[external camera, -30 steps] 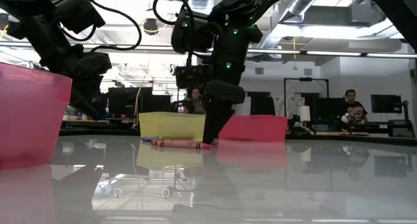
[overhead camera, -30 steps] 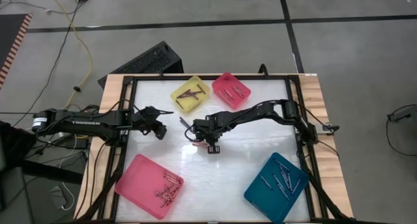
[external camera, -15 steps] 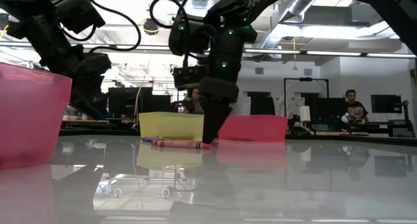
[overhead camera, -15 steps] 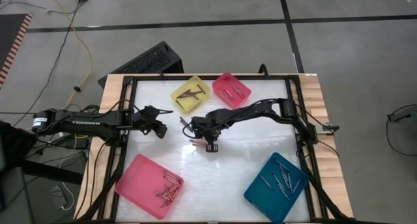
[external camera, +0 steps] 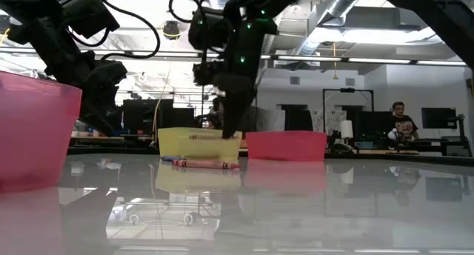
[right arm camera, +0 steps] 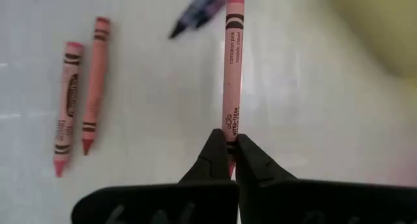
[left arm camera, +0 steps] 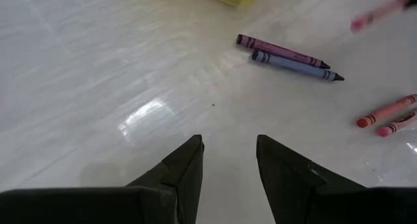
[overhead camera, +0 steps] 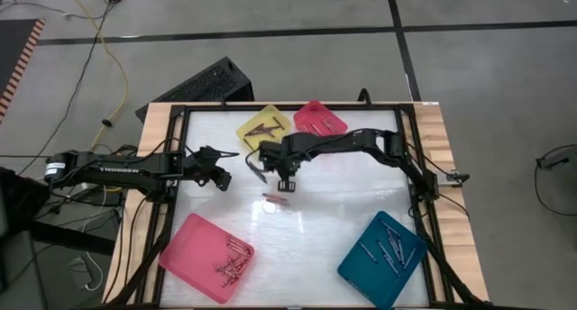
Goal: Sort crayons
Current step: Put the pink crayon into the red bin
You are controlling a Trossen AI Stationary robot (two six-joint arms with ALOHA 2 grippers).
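Even, bright overhead light fills the scene. The glossy white table [overhead camera: 297,229] throws back glare: a bright patch near its middle in the high view, and mirror reflections of the trays and room in the low view. Ceiling strip lights [external camera: 385,36] burn out to white there. In the right wrist view the far crayons [right arm camera: 202,10] and the yellow tray [right arm camera: 378,22] are blurred.

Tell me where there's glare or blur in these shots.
High view: a bright glare patch on the glossy white tabletop beside the loose crayons. Low view: the tabletop mirrors the square yellow tray and ceiling lights. Right wrist view: the pink crayon in the right gripper is sharp; the dark crayons beyond are blurred.
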